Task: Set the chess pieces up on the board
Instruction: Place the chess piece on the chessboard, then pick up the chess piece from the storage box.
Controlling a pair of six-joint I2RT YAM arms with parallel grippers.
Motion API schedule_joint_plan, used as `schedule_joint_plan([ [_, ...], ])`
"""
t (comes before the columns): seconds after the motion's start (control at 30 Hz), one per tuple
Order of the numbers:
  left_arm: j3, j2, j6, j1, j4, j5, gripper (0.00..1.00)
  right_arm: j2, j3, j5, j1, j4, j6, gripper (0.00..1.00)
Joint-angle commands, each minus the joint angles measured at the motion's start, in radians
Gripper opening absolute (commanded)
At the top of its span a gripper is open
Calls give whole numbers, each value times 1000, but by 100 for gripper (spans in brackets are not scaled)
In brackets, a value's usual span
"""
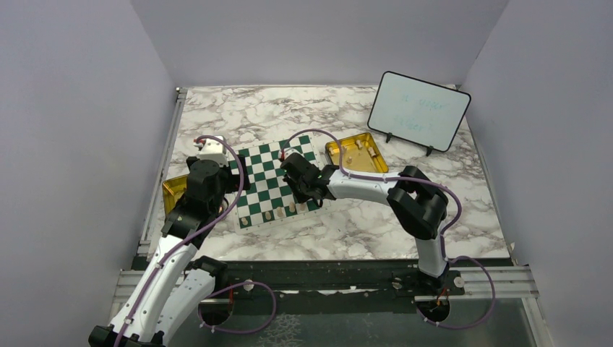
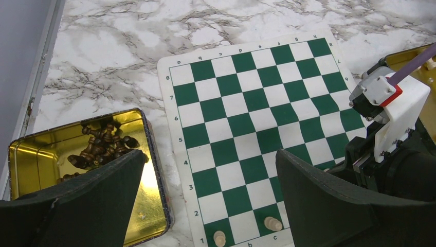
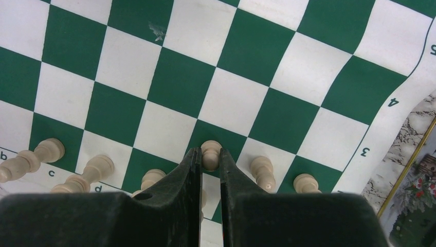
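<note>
Board flat on marble tabletop, a bit skewed, near the middle between my two arms. My right tool is low over the board's near end. It is narrow, fingers pinched on one cream piece that stands upright between the tips, its round head just poking out past them. More cream pieces line up beside it along that near edge: three to one side by the b, c, d letters, two on the other side toward the numbered border. The exact square under the gripped one is hidden by my fingers. My left tool is spread wide, nothing in it, hanging over the board's left border with a gold tin just beside that border. The tin sits on the tabletop and has a heap of dark pieces in its far part. The left wrist view also shows two cream ones upright at the row-1 corner. Most squares are bare green and white. A second gold tin sits just past the board's far right corner with a few small pale bits inside, too small to name. A whiteboard stands propped behind it, writing faint, can't read it.
</note>
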Motion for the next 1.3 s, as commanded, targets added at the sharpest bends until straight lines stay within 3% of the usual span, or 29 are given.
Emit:
schedule_joint_plan([
  [0.0,25,-6,-2,-3,-1,-16,99,21,34,23,10,-27,7,19],
  [0.43,24,-9,0,-3,-1,-13,99,4,59,43,10,-26,13,34],
  [0.93,21,-11,2,-3,1,-8,99,-156,30,214,5,-23,-32,34],
  [1.27,19,-18,5,-3,2,2,99,-233,-22,272,-101,16,-83,34],
])
